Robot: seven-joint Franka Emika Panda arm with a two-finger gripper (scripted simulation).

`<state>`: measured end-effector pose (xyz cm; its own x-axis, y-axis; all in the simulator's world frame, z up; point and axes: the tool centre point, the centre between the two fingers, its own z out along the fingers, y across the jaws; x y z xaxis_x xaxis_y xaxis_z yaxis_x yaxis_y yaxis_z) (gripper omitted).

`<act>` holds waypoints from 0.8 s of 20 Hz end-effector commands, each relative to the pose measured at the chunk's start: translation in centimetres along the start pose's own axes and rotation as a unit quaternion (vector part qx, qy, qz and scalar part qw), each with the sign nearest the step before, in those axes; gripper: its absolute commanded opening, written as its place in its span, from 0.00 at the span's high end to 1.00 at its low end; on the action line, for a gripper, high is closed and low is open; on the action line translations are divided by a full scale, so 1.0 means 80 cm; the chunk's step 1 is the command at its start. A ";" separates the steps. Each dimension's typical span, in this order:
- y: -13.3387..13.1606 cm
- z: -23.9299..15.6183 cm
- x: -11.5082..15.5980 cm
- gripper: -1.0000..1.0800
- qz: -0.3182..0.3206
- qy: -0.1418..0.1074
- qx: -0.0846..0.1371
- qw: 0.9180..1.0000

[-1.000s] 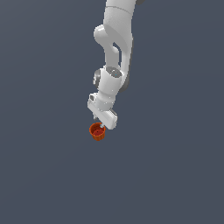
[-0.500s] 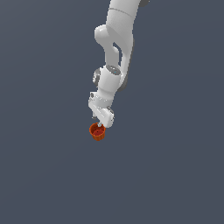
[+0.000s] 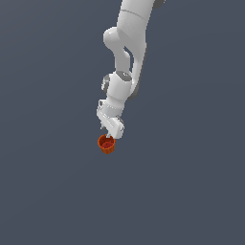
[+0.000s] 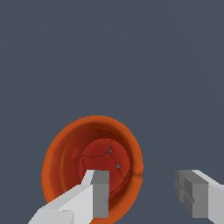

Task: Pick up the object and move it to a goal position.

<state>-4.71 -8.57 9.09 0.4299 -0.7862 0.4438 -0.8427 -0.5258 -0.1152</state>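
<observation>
- Straddling the rim of the orange-red cup (image 4: 92, 168), the gripper (image 4: 146, 194) has its two fingers spread apart — one finger (image 4: 97, 194) reaches inside the cup's mouth, the other finger (image 4: 194, 197) stands clear outside the wall.
- The fingers are open; the near part of the cup's wall sits in the gap between them, closer to the inner finger than to the outer one.
- I cannot tell whether the inner finger touches the wall; the outer finger is plainly apart from it.
- In the wrist view the cup's opening faces the camera: a round orange rim, a darker red interior and a narrower base with a few small grey specks on it.
- In the exterior view the cup (image 3: 106, 144) sits directly below the fingertips of the gripper (image 3: 109, 137), its mouth tipped up toward them, and it is much smaller than the hand above it.
- The white arm (image 3: 125, 62) comes down from the upper edge of that view, bends at a joint and angles toward the cup.
- Everything around the cup and fingers is an even dark grey-blue — the surface (image 3: 52, 191) shows no edge or marking in either view.
</observation>
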 end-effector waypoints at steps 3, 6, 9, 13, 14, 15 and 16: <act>0.000 0.007 0.000 0.38 0.001 0.000 0.000 1.000; 0.001 0.018 0.000 0.38 0.002 -0.001 0.000 1.000; 0.001 0.030 -0.001 0.38 0.002 -0.001 0.000 1.000; 0.001 0.037 0.000 0.38 0.002 0.000 0.000 1.000; 0.001 0.037 0.000 0.38 0.002 0.000 0.000 1.000; 0.001 0.037 0.000 1.00 0.002 0.000 0.000 1.000; 0.001 0.037 0.000 1.00 0.002 0.000 0.000 1.000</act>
<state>-3.83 -9.58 6.48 0.4260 -0.7883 0.4439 -0.8445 -0.5225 -0.1174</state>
